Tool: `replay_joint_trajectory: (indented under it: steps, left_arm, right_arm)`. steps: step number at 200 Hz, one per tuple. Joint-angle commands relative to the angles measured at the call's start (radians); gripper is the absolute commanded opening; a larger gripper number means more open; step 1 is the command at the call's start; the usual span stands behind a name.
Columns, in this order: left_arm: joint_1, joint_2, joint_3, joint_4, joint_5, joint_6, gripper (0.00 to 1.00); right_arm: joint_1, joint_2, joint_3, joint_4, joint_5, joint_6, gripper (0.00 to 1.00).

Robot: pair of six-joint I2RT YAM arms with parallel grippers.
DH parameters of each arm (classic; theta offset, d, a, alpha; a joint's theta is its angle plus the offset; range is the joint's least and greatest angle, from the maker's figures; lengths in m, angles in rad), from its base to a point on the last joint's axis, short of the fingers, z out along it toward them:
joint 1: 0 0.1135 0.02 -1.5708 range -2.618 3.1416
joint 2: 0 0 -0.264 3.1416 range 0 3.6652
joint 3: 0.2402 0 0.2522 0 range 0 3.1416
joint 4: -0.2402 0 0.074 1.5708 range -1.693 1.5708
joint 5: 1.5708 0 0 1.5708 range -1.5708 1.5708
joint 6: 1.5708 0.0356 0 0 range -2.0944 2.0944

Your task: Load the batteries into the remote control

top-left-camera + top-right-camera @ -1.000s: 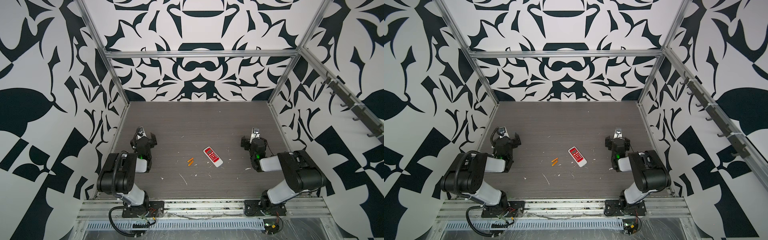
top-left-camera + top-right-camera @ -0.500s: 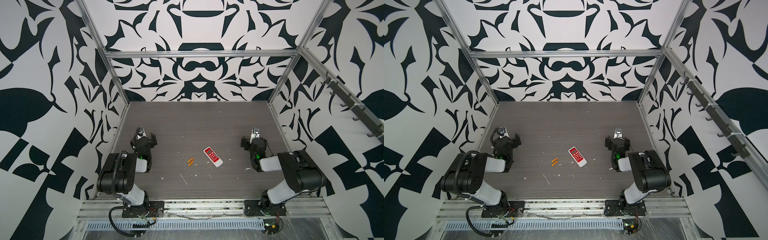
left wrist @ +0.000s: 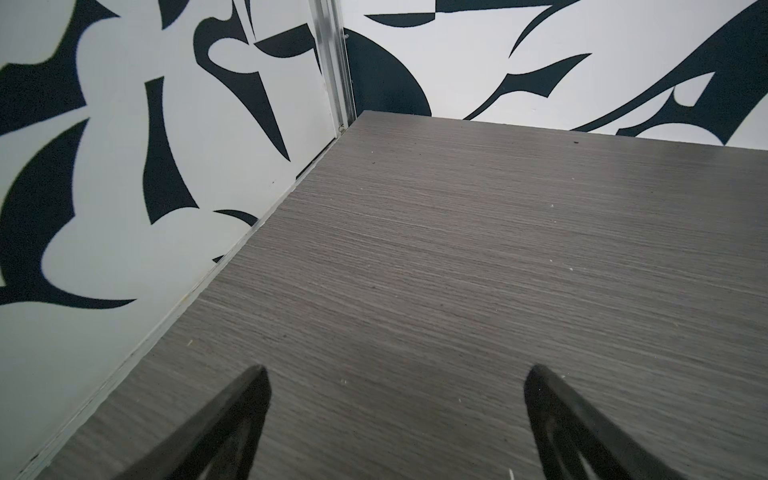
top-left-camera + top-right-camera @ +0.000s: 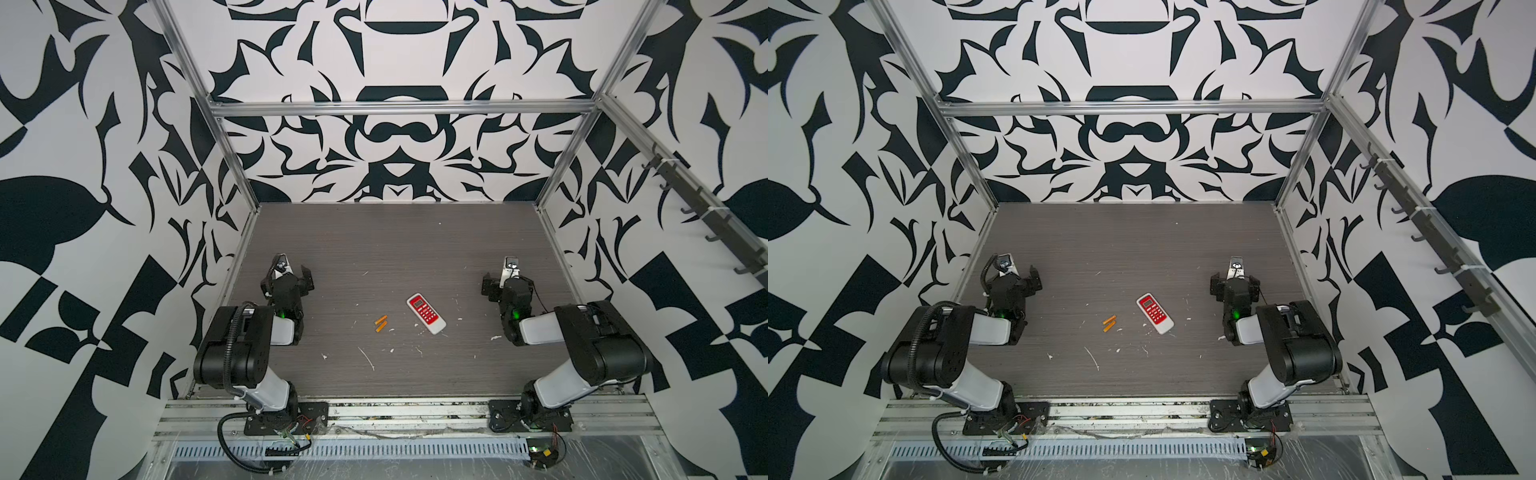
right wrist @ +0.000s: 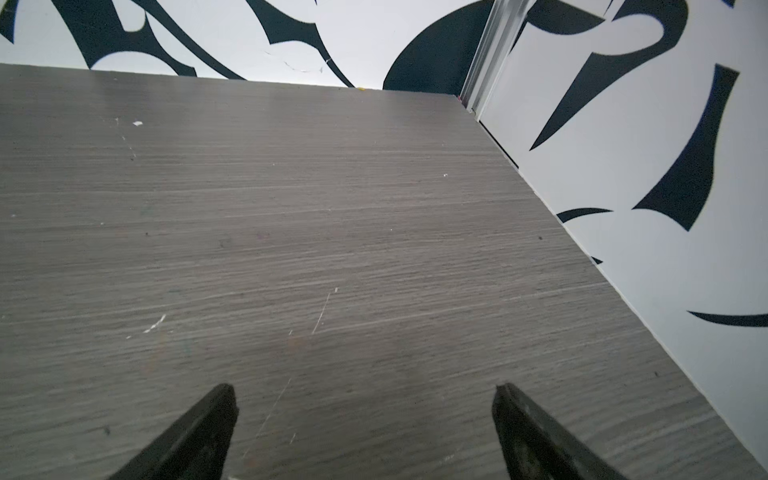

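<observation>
The remote control [image 4: 426, 313] [image 4: 1155, 313] lies red face up near the middle of the grey table, slanted, seen in both top views. Just to its left lie the batteries [image 4: 380, 323] [image 4: 1109, 323], two small orange cylinders side by side. My left gripper [image 4: 289, 275] [image 4: 1016, 277] [image 3: 397, 376] rests open at the left side, well apart from the batteries, nothing between its fingers. At the right side my right gripper [image 4: 505, 279] [image 4: 1233, 281] [image 5: 363, 395] also stands open and holds nothing. Neither wrist view shows the remote or batteries.
White paint flecks [image 4: 366, 358] are scattered over the table's front half. Patterned walls [image 4: 199, 232] close the table on three sides, with metal posts in the far corners. An aluminium rail [image 4: 407, 409] with both arm bases runs along the front edge.
</observation>
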Motion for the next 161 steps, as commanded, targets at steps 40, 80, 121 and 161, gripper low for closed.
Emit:
replay_joint_trajectory:
  steps: [40, 80, 121, 161]
  left_arm:
    - [0.001, -0.060, -0.004, -0.021, 0.002, -0.012, 0.99]
    - [-0.001, -0.151, 0.021, -0.163, 0.033, -0.012, 0.99]
    - [-0.025, -0.338, 0.039, -0.351, 0.050, -0.034, 0.99]
    - [-0.056, -0.468, 0.152, -0.658, 0.056, -0.195, 0.99]
  right_arm:
    - [-0.003, -0.098, 0.003, -0.024, -0.044, -0.013, 1.00]
    - [-0.003, -0.206, 0.007, -0.139, -0.063, -0.010, 1.00]
    - [0.021, -0.343, 0.050, -0.372, -0.029, 0.023, 1.00]
    - [0.034, -0.510, 0.122, -0.653, -0.075, 0.097, 1.00]
